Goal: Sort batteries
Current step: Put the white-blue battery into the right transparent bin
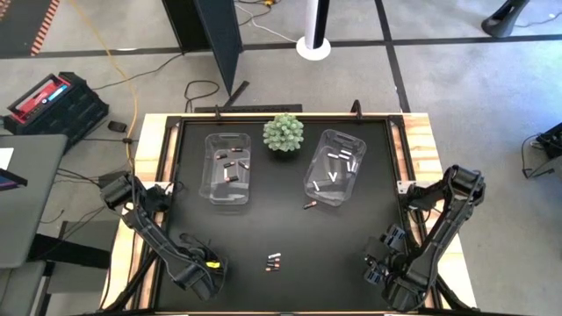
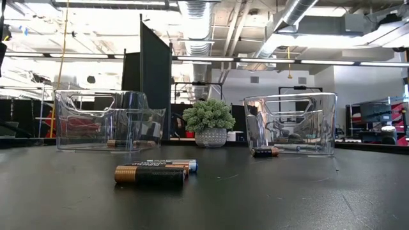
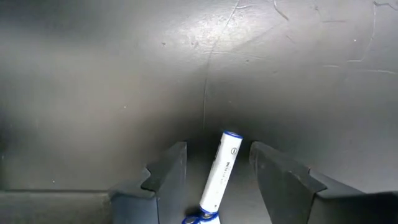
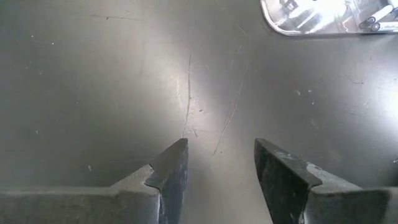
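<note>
High view: your left hand sits at the near left of the desk, your right hand near right. Loose batteries lie between them; more fill both clear bins.
Low view: dark cells lie centre front; one rests beside the right bin.
Left wrist view: a white battery stands between the parted fingers; whether it is gripped, you cannot tell.
Right wrist view: fingers released over bare desk.

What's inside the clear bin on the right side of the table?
The right bin holds several pale silver-white batteries lying loose on its floor. An exact count is hard from above. One dark battery lies just outside it on the table.
</note>
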